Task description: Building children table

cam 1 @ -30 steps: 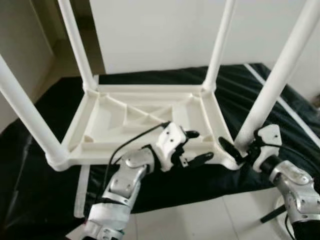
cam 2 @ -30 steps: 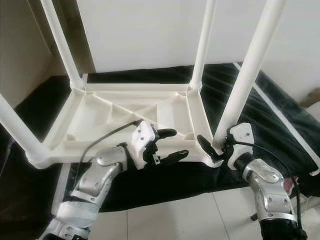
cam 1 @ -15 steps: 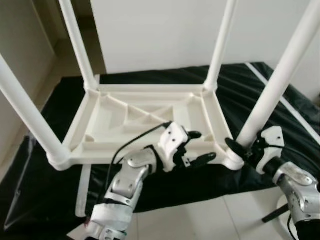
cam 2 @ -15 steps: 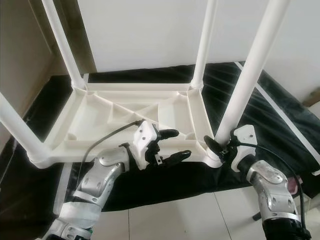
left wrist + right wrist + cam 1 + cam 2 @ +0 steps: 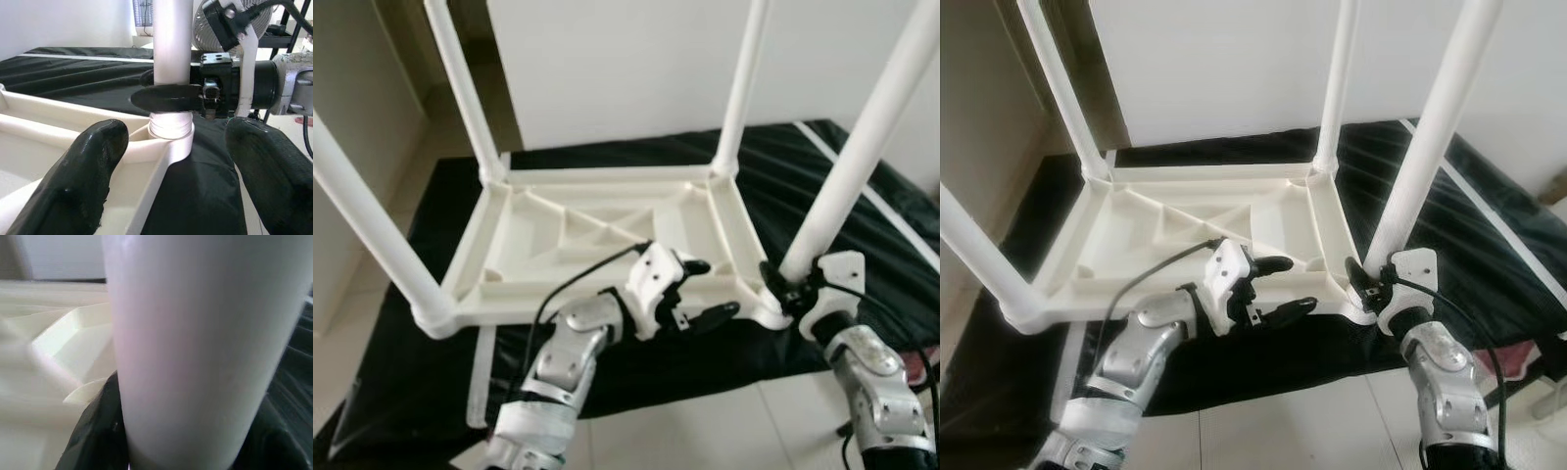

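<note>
A white plastic children's table (image 5: 597,230) lies upside down on a black sheet, its four legs pointing up. My right gripper (image 5: 781,286) is shut on the near-right leg (image 5: 862,147) just above its socket. In the left wrist view one of its black fingers (image 5: 168,98) crosses the front of that leg (image 5: 172,58). The right wrist view is close up on the same leg (image 5: 195,347). My left gripper (image 5: 717,287) stands open at the table's front rim, a little left of that corner, holding nothing.
The black sheet (image 5: 822,186) covers a low surface that ends at white floor tiles (image 5: 705,431) in front of me. A white wall stands behind the table. A white stripe on the sheet runs under the table at its left. A fan (image 5: 205,29) stands behind the right arm.
My right gripper has moved in from beside the near-right leg and shut around its base. The left gripper has stayed open at the front rim. The camera shifted slightly.
</note>
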`<state>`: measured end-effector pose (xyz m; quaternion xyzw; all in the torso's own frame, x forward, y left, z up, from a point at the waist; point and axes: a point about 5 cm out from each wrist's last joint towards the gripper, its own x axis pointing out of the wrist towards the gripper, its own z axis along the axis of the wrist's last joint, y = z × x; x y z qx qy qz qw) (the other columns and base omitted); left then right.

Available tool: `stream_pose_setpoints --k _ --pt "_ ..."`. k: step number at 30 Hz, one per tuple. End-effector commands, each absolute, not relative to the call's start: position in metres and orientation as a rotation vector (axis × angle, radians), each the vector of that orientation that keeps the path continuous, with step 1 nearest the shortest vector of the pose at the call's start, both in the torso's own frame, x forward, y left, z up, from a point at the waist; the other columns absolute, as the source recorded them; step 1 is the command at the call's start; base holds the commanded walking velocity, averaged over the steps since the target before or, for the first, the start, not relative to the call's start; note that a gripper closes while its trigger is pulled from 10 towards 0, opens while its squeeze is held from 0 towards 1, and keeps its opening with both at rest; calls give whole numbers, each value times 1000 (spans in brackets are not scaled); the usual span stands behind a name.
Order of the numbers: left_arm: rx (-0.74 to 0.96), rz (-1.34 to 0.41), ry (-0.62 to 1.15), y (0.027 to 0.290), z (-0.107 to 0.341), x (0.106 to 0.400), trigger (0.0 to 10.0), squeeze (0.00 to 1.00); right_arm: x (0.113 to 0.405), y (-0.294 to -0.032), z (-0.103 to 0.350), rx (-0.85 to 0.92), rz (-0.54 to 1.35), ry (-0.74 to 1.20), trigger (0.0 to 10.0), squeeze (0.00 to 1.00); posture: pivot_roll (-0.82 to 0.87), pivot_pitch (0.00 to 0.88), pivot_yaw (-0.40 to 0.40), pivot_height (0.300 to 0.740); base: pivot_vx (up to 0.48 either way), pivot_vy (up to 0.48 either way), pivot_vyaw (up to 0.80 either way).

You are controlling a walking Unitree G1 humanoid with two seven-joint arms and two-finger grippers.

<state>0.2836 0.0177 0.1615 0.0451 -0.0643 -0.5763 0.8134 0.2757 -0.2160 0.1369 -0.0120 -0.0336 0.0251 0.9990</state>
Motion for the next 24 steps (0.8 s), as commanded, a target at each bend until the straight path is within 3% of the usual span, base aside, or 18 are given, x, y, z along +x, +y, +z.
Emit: stream_pose_setpoints --k 1,5,10,12,15,23,24 --pt "97 -1176 -126 21 159 286 10000 0 272 -215 131 58 -84 -36 10000 0 -35 0 40 740 0 0 0" --pt "105 -1164 -120 27 158 288 10000 0 273 -208 127 66 -139 -17 10000 0 -33 0 39 740 0 0 0" --pt "141 -1114 -108 35 154 292 10000 0 272 -194 115 158 -435 35 10000 0 -17 0 41 740 0 0 0" --pt "141 -1114 -108 35 154 292 10000 0 272 -194 115 158 -435 35 10000 0 -17 0 41 740 0 0 0" --pt "181 -1055 -103 46 154 303 10000 0 276 -169 114 216 -380 30 10000 0 -12 0 37 740 0 0 0" --pt "168 -1066 -117 41 155 301 10000 0 276 -180 125 157 -360 -23 10000 0 -13 0 13 740 0 0 0" --pt "167 -1068 -114 39 153 299 10000 0 275 -183 126 143 -355 -36 10000 694 -14 0 9 740 0 0 0"
